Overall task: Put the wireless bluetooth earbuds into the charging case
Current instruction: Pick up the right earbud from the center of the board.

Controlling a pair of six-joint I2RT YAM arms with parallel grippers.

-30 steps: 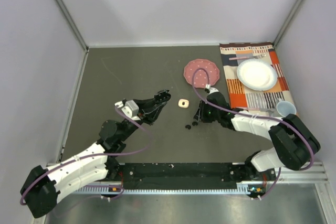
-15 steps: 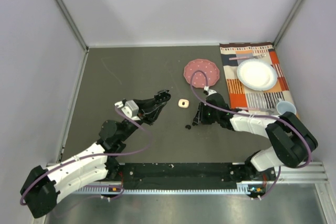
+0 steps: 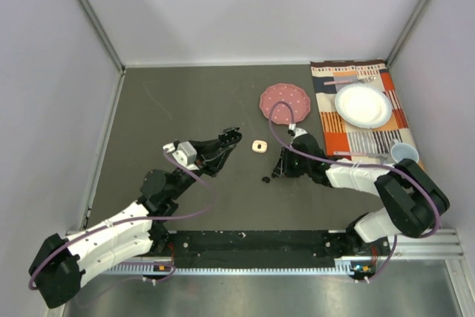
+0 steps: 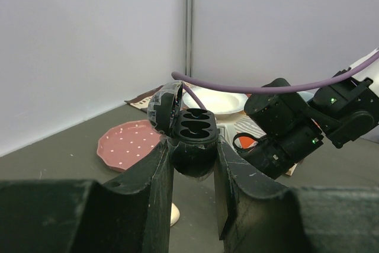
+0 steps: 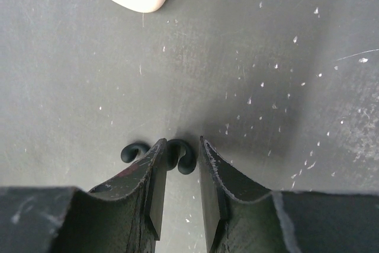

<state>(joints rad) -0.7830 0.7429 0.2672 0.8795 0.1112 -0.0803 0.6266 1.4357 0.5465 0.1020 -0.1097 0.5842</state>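
Observation:
My left gripper is shut on a black charging case and holds it above the table. Its lid is open and its two moulded slots face up. My right gripper is low over the table, its fingers narrowly apart. One black earbud lies between them, against the left finger with a gap to the right finger. A second black earbud lies just left of the fingers and shows in the top view. No white earbuds are visible.
A small cream-white rounded case with a dark slot lies between the two grippers. A pink dotted disc lies behind it. At the right, a striped placemat holds a white plate and a pale cup.
My right gripper has shifted slightly left and down over one black earbud, which it now covers in the top view. The left arm has not moved.

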